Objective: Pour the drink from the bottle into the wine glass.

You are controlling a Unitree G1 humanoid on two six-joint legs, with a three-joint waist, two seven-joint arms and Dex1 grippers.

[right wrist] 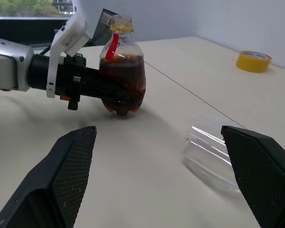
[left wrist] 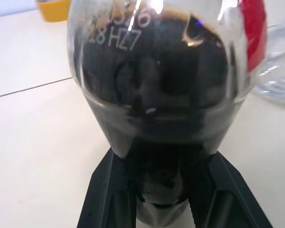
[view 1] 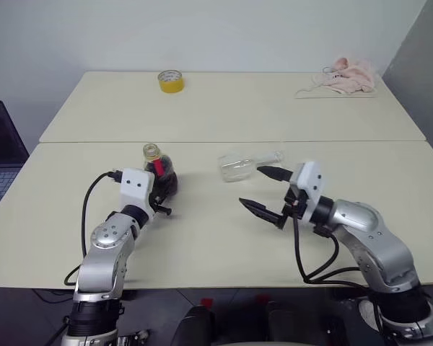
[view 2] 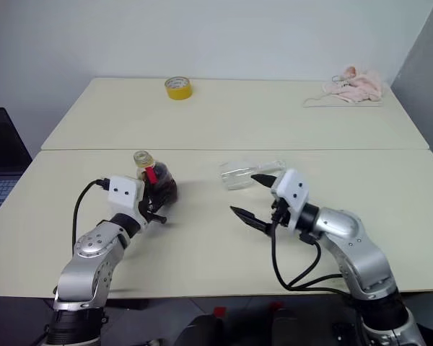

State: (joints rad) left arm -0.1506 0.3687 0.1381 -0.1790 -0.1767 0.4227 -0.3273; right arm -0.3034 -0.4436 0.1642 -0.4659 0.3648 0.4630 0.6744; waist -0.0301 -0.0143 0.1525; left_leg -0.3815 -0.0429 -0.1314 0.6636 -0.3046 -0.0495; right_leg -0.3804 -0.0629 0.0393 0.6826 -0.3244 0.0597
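My left gripper (view 1: 161, 189) clenches the bottle (view 1: 159, 171) left of centre on the cream tabletop (view 1: 216, 238); my right gripper (view 1: 267, 190) gapes empty. The wine glass (view 1: 244, 163) lies toppled at centre. Yellow tape roll (view 1: 170, 81) and pink cloth (view 1: 346, 76) sit along the far edge.

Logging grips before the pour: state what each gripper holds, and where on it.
The left gripper holds the bottle by its lower body. The right gripper is open, holding nothing.

Two cream tables (view 1: 224, 115) pushed together, seam (view 1: 231, 141) between them, plain white wall (view 1: 202, 32) behind, grey panel (view 1: 418, 58) at right.
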